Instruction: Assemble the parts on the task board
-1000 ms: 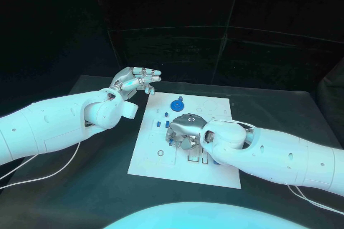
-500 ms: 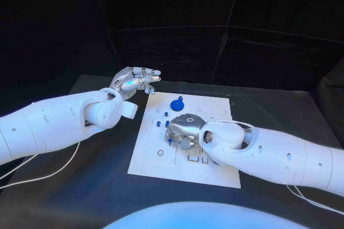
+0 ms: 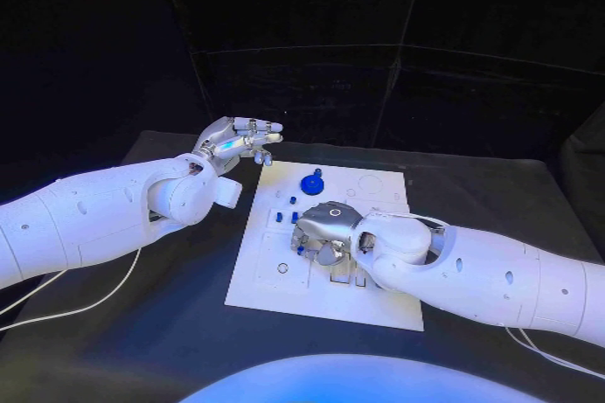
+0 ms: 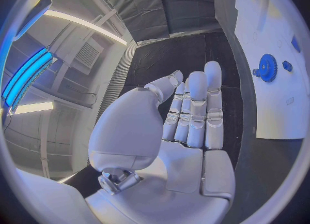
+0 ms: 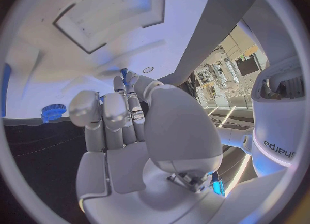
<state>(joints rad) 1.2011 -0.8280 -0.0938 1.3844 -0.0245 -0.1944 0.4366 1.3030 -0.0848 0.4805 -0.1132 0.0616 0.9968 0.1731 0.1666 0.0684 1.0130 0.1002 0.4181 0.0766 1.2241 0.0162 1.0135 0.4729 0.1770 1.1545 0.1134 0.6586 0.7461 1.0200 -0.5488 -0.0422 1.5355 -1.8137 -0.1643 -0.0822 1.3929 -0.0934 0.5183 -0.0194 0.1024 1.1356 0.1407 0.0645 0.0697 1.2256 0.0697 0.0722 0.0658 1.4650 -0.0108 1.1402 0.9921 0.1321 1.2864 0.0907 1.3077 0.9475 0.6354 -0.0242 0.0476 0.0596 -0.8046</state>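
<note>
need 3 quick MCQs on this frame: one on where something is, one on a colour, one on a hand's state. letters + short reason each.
1. Where is the right hand?
A. Over the middle of the white board
B. Off the table's far edge
C. On the bare table left of the board

2. What colour is the toothed gear at the far end of the board?
A. Red
B. Blue
C. Yellow

3. What is the left hand doing?
A. Pressing the gear down
B. Gripping the board's edge
C. Raised beside the board's far left corner, holding nothing

Answers:
1 A: the head view shows it low over the board's centre, fingers curled down among the small parts.
2 B: it reads blue in the head view and again in the left wrist view.
3 C: its palm is bare in the left wrist view, fingers straight.
</note>
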